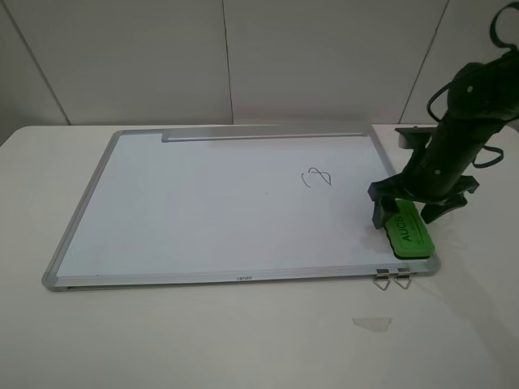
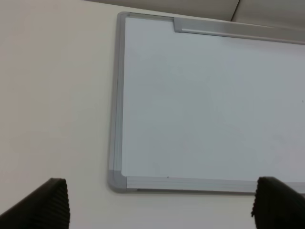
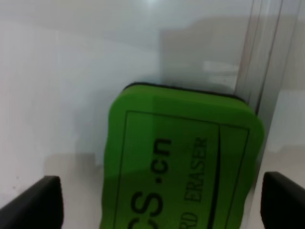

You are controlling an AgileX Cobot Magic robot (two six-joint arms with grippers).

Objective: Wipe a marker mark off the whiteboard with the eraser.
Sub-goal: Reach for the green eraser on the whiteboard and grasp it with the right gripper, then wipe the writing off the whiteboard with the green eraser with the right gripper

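At 4 o'clock on the whiteboard (image 1: 203,211), the right end effector (image 1: 409,209) is straddling the eraser (image 1: 408,232), jaws spread, not gripping.
Eraser is likely handling light and stiff; its long sides are offering the hold.

The exterior high camera stands above the near side of the table (image 1: 243,348), facing down and back toward the wall (image 1: 243,57), far enough to hold the whole whiteboard (image 1: 203,203). The left wrist camera looks down from moderate height on the board's left portion, which the high view shares. The right wrist camera sits very close over the eraser (image 3: 181,162) at the board's right frame, likewise shared.
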